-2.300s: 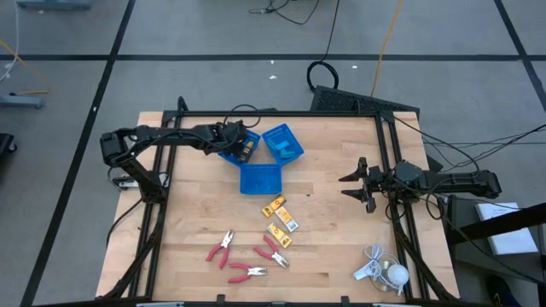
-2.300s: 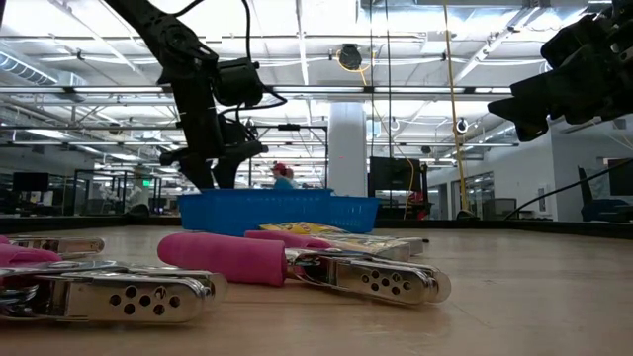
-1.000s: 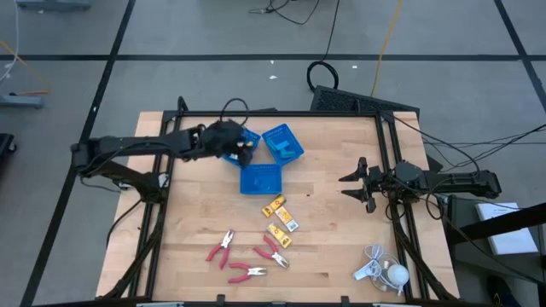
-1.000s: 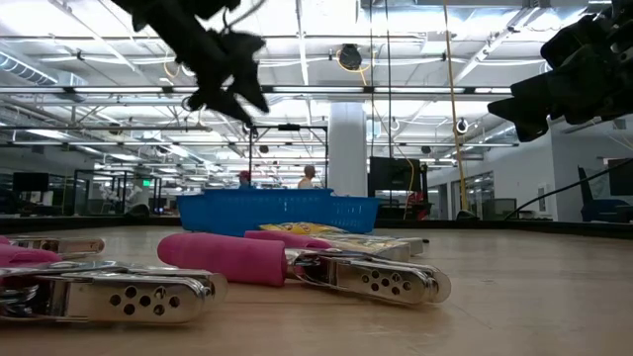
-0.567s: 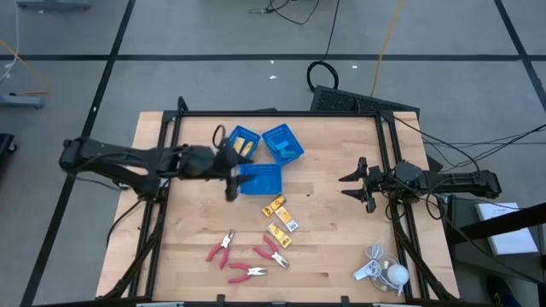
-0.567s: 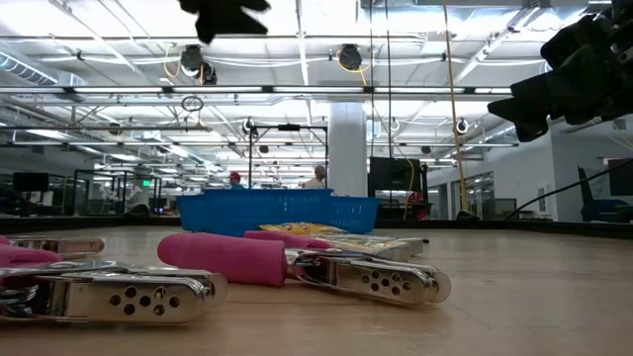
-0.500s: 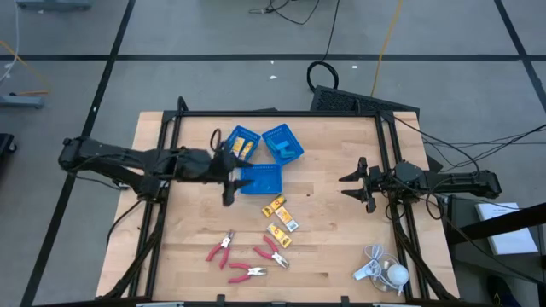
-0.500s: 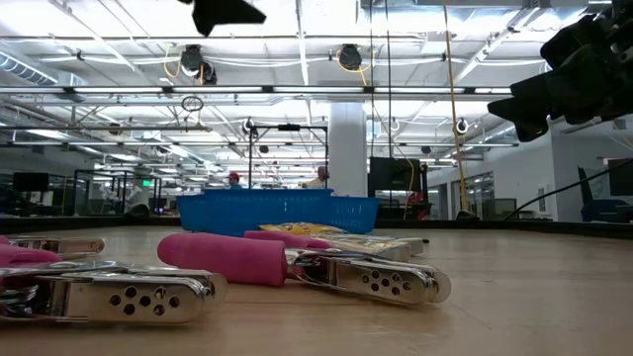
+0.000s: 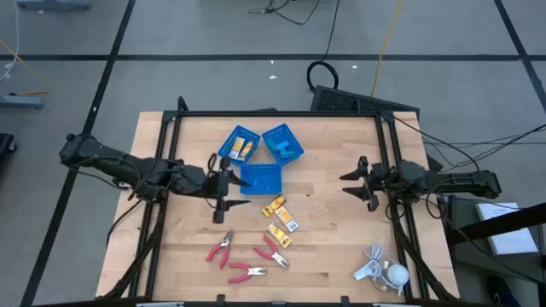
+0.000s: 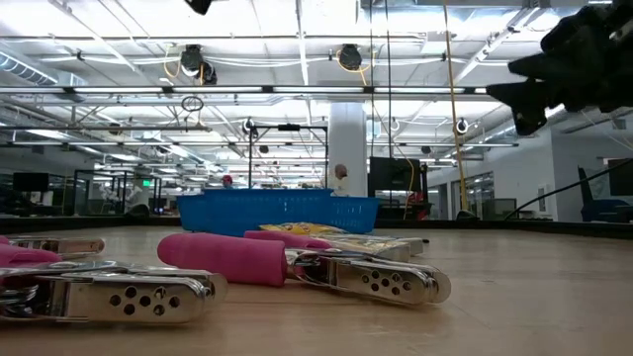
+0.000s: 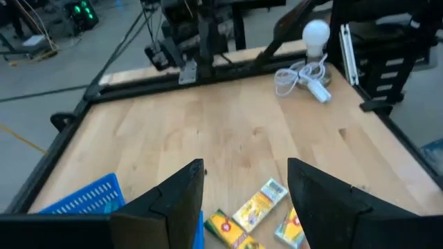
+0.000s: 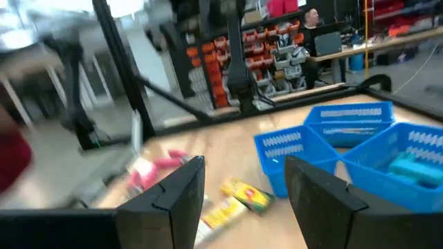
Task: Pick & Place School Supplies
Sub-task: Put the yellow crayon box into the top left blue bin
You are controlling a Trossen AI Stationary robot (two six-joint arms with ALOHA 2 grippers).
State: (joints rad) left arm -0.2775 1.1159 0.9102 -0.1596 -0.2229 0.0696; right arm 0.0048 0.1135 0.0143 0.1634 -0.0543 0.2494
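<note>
Nearest the table's front edge in the high view: three red-handled pliers (image 9: 246, 253), lying loose and close together. Seen from table height as pink handles and shiny metal jaws (image 10: 119, 294) filling the foreground, detail lost from above. Just beyond them, three yellow-orange packets (image 9: 280, 218) in a loose cluster on bare wood, also visible between the left arm's own fingers (image 11: 255, 207). Off at the front right corner, a white corded gadget (image 9: 380, 269).

Farther back, three blue trays (image 9: 260, 178) touching one another: more yellow packets in the left rear tray (image 9: 241, 147), light-blue pieces (image 9: 288, 152) in the right rear one. Both wrist views show a light-blue piece (image 12: 407, 168) inside its tray wall close up.

Left gripper (image 9: 223, 194) hanging over the wood just left of the front tray, fingers about half open, holding nothing. Right gripper (image 9: 358, 183) hovering near the table's right rail, well apart from the supplies, fingers spread and empty. From table height more than one tray's wall visible, with the room behind.
</note>
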